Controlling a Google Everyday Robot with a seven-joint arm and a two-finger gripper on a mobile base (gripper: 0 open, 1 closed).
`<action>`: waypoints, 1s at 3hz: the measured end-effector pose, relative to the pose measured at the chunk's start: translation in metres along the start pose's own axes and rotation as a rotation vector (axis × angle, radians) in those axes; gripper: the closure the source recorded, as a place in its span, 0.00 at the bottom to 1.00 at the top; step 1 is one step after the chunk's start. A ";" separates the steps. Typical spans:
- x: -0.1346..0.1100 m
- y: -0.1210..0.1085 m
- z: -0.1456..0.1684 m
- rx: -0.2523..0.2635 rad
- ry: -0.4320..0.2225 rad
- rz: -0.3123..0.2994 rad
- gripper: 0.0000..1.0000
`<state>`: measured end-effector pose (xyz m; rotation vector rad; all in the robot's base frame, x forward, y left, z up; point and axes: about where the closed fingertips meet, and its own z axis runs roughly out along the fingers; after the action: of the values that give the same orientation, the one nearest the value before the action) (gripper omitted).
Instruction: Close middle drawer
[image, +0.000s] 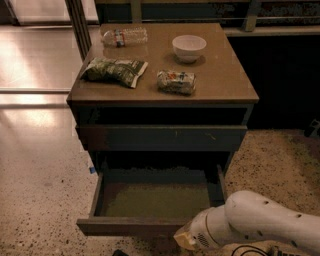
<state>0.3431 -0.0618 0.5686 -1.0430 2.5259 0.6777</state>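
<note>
The middle drawer (131, 226) is pulled far out of the dark cabinet, low in the camera view. Its dull olive-grey inner floor (155, 200) is bare. My white arm (260, 222) comes in from the lower right. My gripper (186, 239) is at the drawer's front edge, right of its middle, just in front of the drawer front. The drawer front above it (160, 137), with small pale scratches towards its right, is pushed in.
On the cabinet top (225, 75) lie a water bottle (124, 36), a white bowl (189, 47), a green chip bag (114, 71) and a small snack packet (176, 82). Speckled floor lies around the cabinet, with a dark wall at the right.
</note>
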 end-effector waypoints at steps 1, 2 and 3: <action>0.000 0.000 0.000 0.000 0.000 0.000 1.00; 0.010 -0.005 0.010 -0.005 0.007 0.011 1.00; 0.030 -0.025 0.044 0.008 0.002 0.019 1.00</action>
<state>0.3458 -0.0706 0.5109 -1.0193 2.5412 0.6720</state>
